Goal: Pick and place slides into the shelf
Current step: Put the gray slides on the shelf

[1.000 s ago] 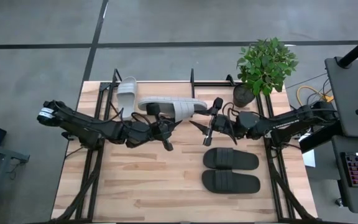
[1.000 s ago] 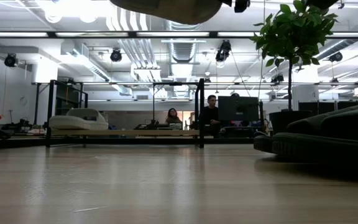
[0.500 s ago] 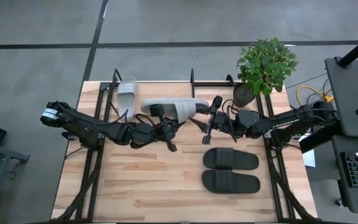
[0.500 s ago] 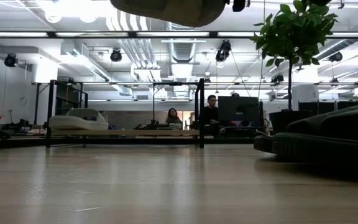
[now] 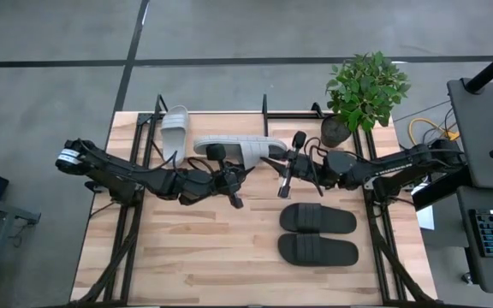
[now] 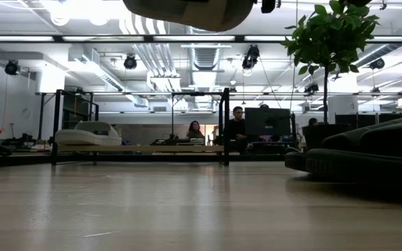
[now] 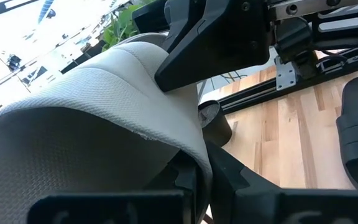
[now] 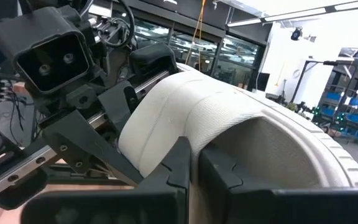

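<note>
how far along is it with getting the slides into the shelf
Done: one grey slide already lies in the shelf. In hand: the second grey slide is held in the air, with the left gripper and right gripper both shut on it. Left: the two black slides are on the table, untouched.

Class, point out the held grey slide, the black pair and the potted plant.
held grey slide (image 5: 238,147), high view, its strap.
black pair (image 5: 318,219), high view, upper slide's strap.
potted plant (image 5: 365,85), high view, its leaves.
</note>
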Robot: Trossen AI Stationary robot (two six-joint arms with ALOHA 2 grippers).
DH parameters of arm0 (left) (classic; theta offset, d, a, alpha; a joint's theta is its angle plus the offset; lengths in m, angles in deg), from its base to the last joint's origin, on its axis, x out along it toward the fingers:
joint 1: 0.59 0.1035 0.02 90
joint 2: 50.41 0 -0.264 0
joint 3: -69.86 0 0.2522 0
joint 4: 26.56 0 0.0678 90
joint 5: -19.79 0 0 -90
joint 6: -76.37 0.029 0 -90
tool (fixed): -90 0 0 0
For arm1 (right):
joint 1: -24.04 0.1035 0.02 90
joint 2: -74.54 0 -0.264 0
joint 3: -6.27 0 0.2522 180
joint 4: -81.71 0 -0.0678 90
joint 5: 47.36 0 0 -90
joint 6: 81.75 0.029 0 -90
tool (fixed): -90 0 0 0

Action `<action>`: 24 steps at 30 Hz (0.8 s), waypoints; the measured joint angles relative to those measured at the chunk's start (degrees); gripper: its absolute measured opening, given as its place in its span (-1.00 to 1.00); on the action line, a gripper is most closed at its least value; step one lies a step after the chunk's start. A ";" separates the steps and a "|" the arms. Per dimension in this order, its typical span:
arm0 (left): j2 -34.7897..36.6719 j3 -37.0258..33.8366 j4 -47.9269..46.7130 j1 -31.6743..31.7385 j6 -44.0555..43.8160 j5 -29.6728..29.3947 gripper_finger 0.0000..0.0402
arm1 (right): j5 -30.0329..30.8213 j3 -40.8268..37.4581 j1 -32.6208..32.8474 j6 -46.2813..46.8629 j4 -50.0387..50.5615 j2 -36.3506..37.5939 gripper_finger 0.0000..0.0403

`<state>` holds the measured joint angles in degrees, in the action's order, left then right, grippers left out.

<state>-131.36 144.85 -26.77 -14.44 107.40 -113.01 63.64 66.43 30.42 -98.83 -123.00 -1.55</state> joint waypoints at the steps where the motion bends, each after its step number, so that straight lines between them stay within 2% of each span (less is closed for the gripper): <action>1: 0.00 0.00 0.03 0.00 -0.01 -0.04 -1.00 | -0.11 0.00 -0.02 0.01 0.00 0.00 -0.95; 6: 0.00 0.00 -0.42 0.01 -0.06 -0.40 -0.87 | -0.14 0.00 -0.16 -0.02 0.20 0.00 -0.95; 13: 0.04 0.00 -1.34 0.27 -0.06 -1.19 -0.41 | 0.15 -0.01 -0.70 -0.65 0.60 -0.05 -0.95; 19: 1.21 0.02 -2.22 0.35 1.32 -9.47 -0.02 | 4.59 -0.15 -0.87 -2.50 1.50 0.41 -0.96; 24: 2.54 0.02 -2.44 0.37 1.46 -10.25 0.12 | 4.71 -0.15 -1.09 -2.51 1.23 0.94 -0.96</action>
<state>-128.82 144.87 -29.20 -14.07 108.86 -123.26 68.35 66.27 29.33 -101.35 -121.78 -0.62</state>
